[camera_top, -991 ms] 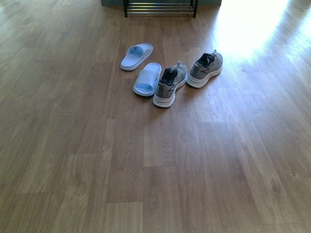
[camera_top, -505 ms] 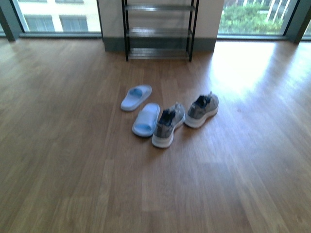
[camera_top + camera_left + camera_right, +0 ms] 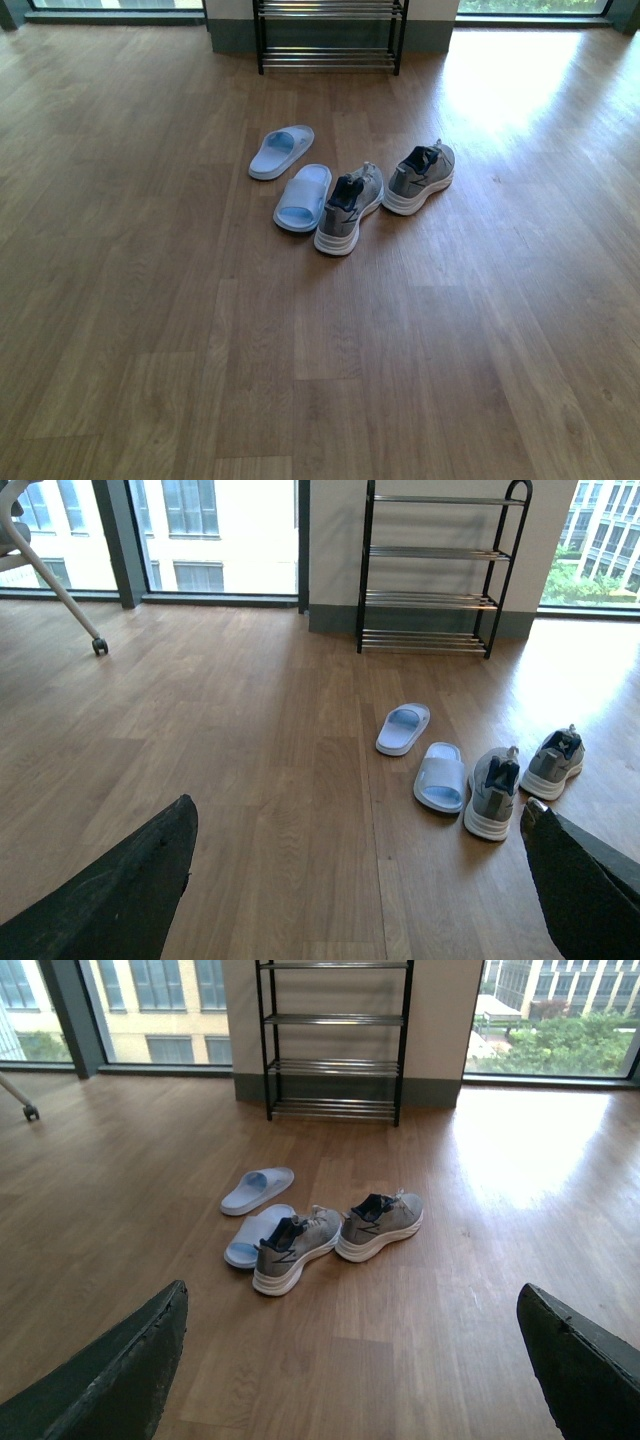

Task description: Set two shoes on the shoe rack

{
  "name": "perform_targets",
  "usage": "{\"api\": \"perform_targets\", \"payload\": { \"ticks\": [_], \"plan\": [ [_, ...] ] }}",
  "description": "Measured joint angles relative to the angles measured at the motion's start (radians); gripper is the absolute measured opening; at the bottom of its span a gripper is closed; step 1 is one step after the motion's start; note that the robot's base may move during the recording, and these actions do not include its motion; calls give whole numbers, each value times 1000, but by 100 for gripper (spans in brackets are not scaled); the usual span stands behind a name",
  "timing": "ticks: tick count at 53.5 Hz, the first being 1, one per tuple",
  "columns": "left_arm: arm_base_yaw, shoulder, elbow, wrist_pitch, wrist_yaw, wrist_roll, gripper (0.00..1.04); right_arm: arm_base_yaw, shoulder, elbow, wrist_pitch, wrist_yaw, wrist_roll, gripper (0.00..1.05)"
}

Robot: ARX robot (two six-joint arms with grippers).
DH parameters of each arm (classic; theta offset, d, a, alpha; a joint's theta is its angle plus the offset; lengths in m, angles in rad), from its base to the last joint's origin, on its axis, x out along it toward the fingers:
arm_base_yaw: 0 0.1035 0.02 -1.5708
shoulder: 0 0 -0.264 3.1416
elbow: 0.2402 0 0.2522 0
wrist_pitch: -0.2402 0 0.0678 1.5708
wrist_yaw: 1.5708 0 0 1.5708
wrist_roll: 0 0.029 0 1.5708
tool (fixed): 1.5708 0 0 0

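Front view shows neither arm, only the two sneakers standing on the wood floor [image 3: 180, 330]: the nearer sneaker [image 3: 349, 210] with a pale blue slipper [image 3: 303, 197] just beside it, and the farther sneaker [image 3: 419, 178] a little apart. The shoe rack [image 3: 330, 55] stands well beyond them, against the wall.

Such shoes are probably light, with a soft mesh upper that gives under pressure and a thick, stiffer sole. The firmest hold is likely the heel collar — one finger inside the dark opening and one behind the heel — or else a pinch across the sole sides.

On the left wrist camera the left gripper [image 3: 356, 805] has its fingers [image 3: 140, 880] spread wide and holds nothing; both sneakers lie ahead of the fingertips, the nearer one [image 3: 492, 792] close to the line of one finger. The right gripper [image 3: 352, 1288] is likewise spread and empty, its fingers [image 3: 120, 1380] well short of the pair — both shoes sit ahead of the gap between them, untouched.
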Motion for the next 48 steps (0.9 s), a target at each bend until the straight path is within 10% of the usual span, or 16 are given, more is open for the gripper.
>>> {"api": "perform_targets", "payload": {
  "ticks": [48],
  "plan": [
    [0, 0, 0, 0, 0, 0, 95, 0, 0, 0, 0, 0, 0, 95]
  ]
}}
